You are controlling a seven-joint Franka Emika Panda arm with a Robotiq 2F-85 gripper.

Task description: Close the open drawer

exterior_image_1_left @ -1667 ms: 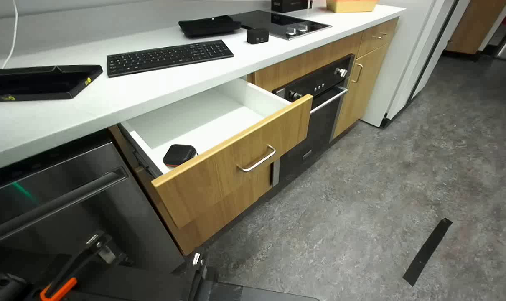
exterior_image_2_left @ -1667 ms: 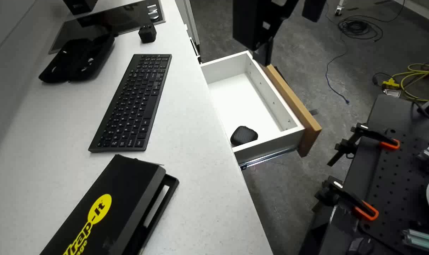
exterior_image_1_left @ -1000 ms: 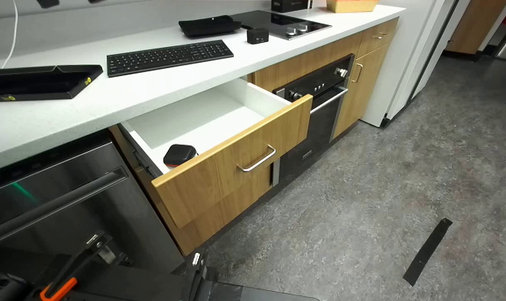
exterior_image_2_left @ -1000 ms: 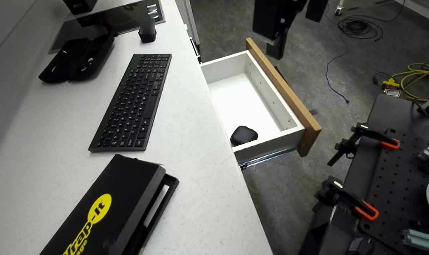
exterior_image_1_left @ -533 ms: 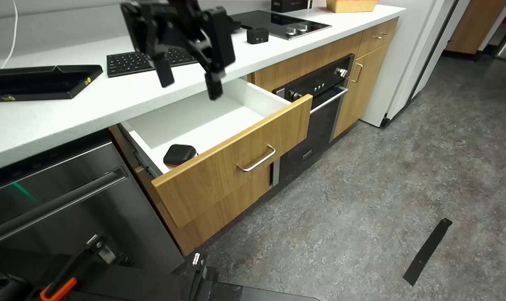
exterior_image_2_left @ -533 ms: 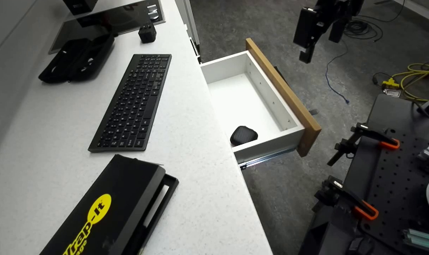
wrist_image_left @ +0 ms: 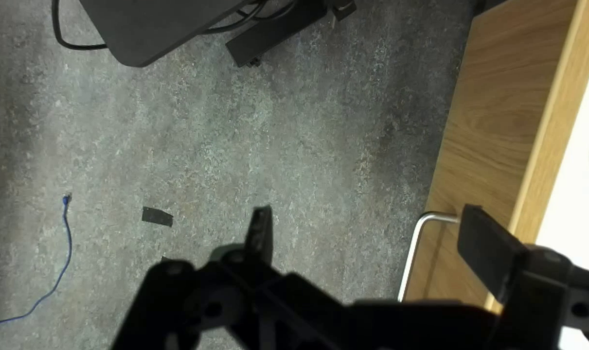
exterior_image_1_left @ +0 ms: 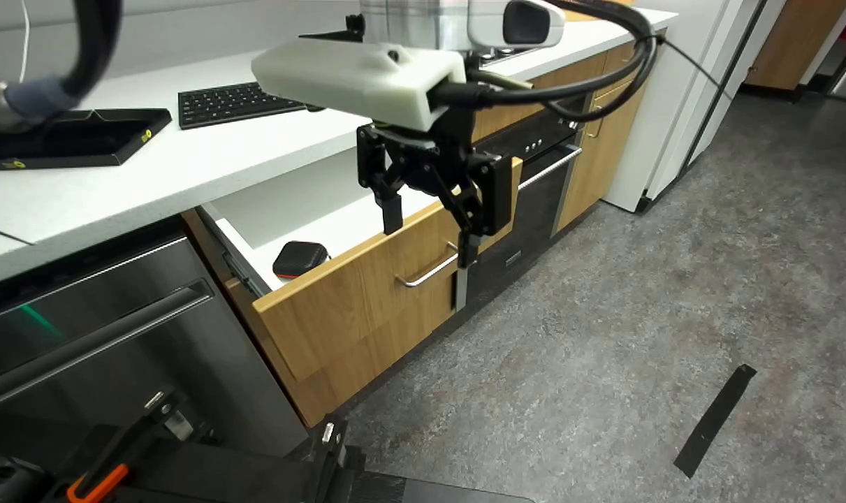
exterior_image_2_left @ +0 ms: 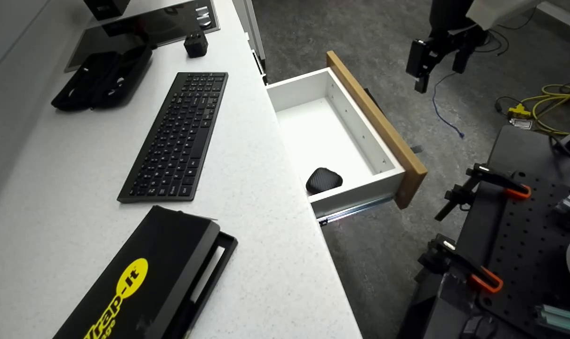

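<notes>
Light oak across the front of the drawer, stiff and hard to the look, with a silver bar handle along the middle. Stands well out from the white counter in both exterior views; takes up the edge from two to four o'clock in the wrist view, with the handle near four. Carries a small black case, toward six o'clock of the inside in an exterior view.

Spread wide at the gripper, with nothing between the fingers and no hold on anything. Hangs tips down at about two o'clock from the drawer in an exterior view, apart from the front, with bare floor showing between. Hard to judge the height relative to the handle.

By the metal rail along the side, running in toward eight o'clock in an exterior view, expect an easy glide: probably weighty to lift, light to push. Expect no give from the oak, and a slick, rigid handle, easy to skid off at a glancing touch. Better to push than to pinch: meet the front square, close to the handle, and press straight along the rail, under the counter. Avoid shoving at a corner, for risk of twisting and binding. Keep both fingers on the outer side of the front. Go at a steady pace, to spare the case a slide. Leave alone the black oven, at two o'clock from the handle in an exterior view.
</notes>
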